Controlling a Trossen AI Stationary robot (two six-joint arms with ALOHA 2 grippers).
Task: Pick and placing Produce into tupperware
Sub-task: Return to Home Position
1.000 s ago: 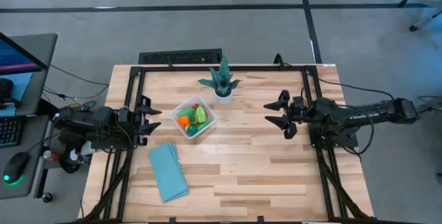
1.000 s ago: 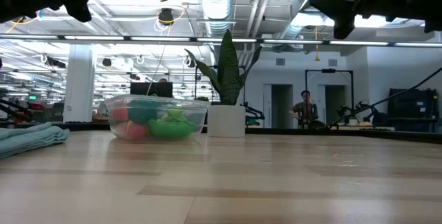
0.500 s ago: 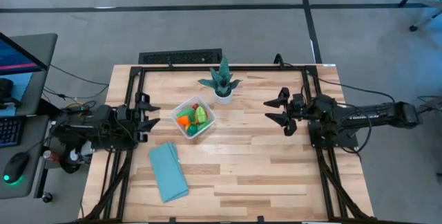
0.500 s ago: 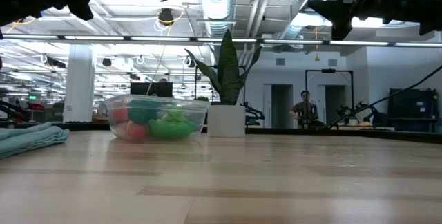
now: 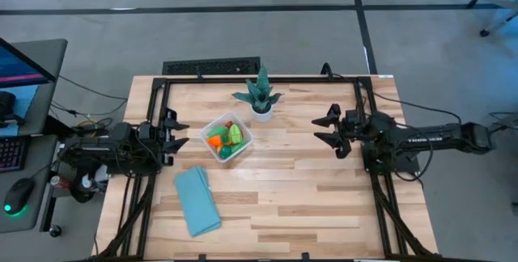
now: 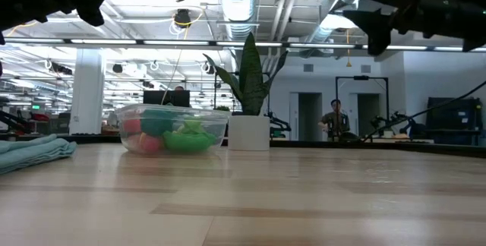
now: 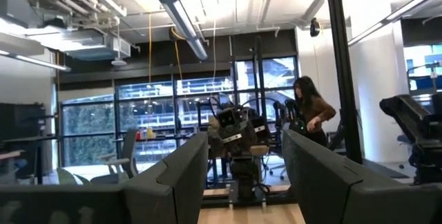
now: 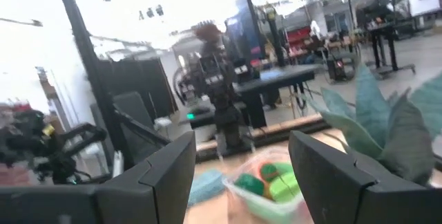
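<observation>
The clear tupperware (image 5: 227, 139) sits on the wood table left of centre, with green, orange and red produce (image 5: 224, 137) inside it; the low view shows its wall (image 6: 173, 128) and the pieces behind it. My left gripper (image 5: 180, 133) hovers open just left of the tupperware, fingers pointing level toward the right. My right gripper (image 5: 317, 131) hangs open over the table's right half, pointing left at the tupperware (image 8: 266, 189). Neither holds anything. No loose produce shows on the table.
A spiky teal plant in a white pot (image 5: 261, 97) stands just behind the tupperware toward the far edge. A folded light-blue cloth (image 5: 197, 200) lies near the left front. Bare wood spreads between the tupperware and my right gripper. People stand in the room beyond (image 6: 335, 117).
My right gripper has drawn back a little toward the table's right edge, still open and level. The tupperware, produce, plant and cloth have stayed put.
</observation>
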